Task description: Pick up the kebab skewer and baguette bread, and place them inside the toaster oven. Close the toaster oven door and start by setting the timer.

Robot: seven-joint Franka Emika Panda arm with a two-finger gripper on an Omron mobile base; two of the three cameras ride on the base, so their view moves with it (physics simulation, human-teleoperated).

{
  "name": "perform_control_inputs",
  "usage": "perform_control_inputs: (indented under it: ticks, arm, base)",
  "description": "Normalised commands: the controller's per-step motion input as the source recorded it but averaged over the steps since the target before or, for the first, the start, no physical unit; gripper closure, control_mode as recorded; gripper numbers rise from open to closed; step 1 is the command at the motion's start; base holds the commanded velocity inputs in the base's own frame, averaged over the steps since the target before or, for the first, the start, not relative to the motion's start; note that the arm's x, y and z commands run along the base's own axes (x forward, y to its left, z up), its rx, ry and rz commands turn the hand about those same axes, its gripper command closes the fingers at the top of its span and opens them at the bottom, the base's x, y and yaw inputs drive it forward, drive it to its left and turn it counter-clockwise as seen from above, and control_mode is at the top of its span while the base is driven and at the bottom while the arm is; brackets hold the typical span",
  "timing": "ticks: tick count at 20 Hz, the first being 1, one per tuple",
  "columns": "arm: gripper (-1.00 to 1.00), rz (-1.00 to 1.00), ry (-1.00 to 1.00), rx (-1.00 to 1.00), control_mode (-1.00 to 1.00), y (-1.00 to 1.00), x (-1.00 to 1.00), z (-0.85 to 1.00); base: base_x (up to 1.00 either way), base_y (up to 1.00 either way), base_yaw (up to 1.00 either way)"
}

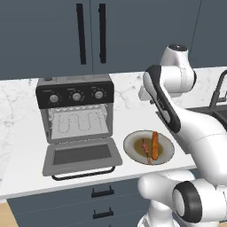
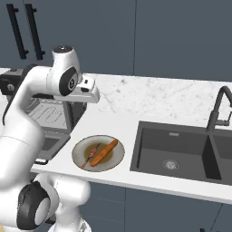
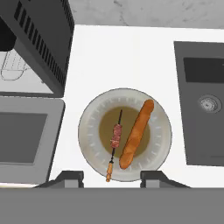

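the plate (image 3: 94, 114) sits on the white counter (image 3: 122, 57), just beside the toaster oven (image 1: 75, 106) and between it and the dark sink (image 2: 181, 152). on the plate lie two things, side by side. the kebab skewer (image 3: 115, 139) is a thin stick with a small red-brown lump of meat in its middle. in the hand view its orange end pokes past the rim of the plate. the baguette bread (image 3: 137, 133) is the thicker orange loaf, and it lies right next to the skewer, a bit tilted. from the left base view the plate (image 1: 133, 139) holds the skewer (image 1: 146, 149) on the oven side and the bread (image 1: 155, 144) on the far side.

the toaster oven door (image 1: 82, 156) is folded down flat on the counter, with its black bar handle at the front. inside the oven the wire rack (image 1: 80, 123) shows. three silver knobs sit in a row on the black panel above it.

the gripper (image 3: 112, 178) hangs up above the plate and looks straight down at it. its two dark tips are set apart with a gap between them, and nothing is held in that gap. it touches neither the skewer nor the bread.
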Motion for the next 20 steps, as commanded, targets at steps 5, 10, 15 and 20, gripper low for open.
perform_control_inputs:
  ticks: [5,10,15,20]
  arm:
    - [-1.0,0.02,-0.09,0.0,-1.0,0.05,-0.4,0.0]
    - [-1.0,0.01,-0.36,0.0,-1.0,0.57,-0.22,-0.03]
    - [-1.0,0.0,-0.4,0.04,-1.0,0.7,0.0,-0.05]
    - [-1.0,0.0,-0.36,0.19,-1.0,0.8,0.0,-0.13]
  base:
    - [0.0,0.0,0.0]
    - [0.0,0.0,0.0]
    - [0.0,0.0,0.0]
    - [0.0,0.0,0.0]
